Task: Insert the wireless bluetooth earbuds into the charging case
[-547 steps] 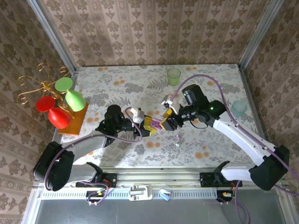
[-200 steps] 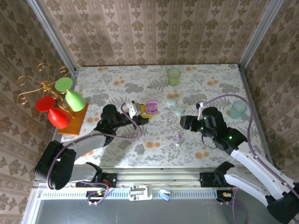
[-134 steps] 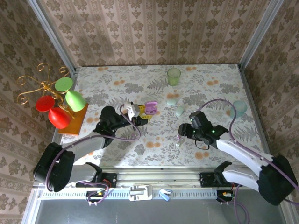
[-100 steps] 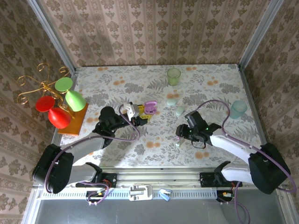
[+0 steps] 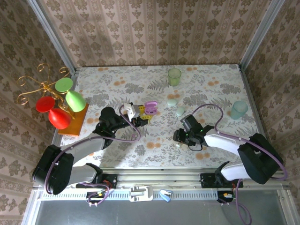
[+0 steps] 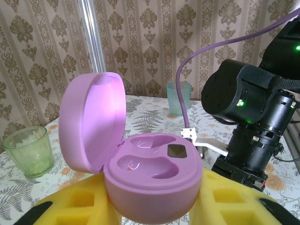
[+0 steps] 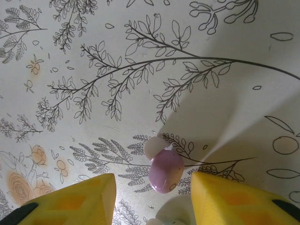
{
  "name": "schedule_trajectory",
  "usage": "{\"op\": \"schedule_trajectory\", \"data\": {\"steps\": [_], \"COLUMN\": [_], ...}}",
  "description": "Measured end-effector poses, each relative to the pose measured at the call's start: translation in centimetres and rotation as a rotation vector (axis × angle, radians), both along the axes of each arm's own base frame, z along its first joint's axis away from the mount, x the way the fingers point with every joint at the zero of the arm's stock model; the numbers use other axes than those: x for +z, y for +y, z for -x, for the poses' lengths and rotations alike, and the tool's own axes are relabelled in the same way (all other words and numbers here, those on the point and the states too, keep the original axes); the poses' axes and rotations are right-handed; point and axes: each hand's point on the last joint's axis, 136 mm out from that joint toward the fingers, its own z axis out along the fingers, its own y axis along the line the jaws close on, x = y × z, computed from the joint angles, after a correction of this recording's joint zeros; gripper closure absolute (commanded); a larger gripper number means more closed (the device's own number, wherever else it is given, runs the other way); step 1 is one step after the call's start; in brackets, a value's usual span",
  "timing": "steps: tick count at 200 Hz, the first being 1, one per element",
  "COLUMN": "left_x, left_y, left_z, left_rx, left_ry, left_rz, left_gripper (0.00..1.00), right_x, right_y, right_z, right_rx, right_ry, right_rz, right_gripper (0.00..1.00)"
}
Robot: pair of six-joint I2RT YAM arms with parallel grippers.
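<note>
Across the left wrist view, my left gripper (image 6: 151, 213) pinches the open purple charging case (image 6: 154, 164). Low in the right wrist view, my right gripper (image 7: 149, 201) stands spread around the pink-purple earbud (image 7: 166, 171) without touching it. I'd centre on it, then close gently. The floral tablecloth (image 7: 93, 70) looks slick, and wallpapered walls (image 5: 150, 33) enclose it.

The left arm (image 5: 88, 143) and right arm (image 5: 225, 142) share white shells, bulky black joints, looping purple cables (image 6: 180, 93) and blocky yellow fingers (image 7: 79, 199), with a green light (image 6: 242, 103) on the right one's housing.
</note>
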Motion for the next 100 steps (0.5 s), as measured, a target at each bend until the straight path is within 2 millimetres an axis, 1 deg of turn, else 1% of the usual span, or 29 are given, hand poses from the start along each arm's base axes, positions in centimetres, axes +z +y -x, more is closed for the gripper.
{"op": "schedule_trajectory", "data": {"steps": [58, 100], "left_x": [0.0, 0.0], "left_y": [0.0, 0.0], "left_z": [0.0, 0.0], "left_rx": [0.000, 0.000], "left_ry": [0.001, 0.001], "left_rz": [0.000, -0.001], "left_gripper": [0.77, 0.77], "right_x": [0.0, 0.2], "right_y": [1.1, 2.6], "right_z": [-0.1, 0.0], "right_rx": [0.005, 0.032], "right_ry": [0.002, 0.006], "right_rz": [-0.012, -0.038], "right_gripper": [0.55, 0.55]}}
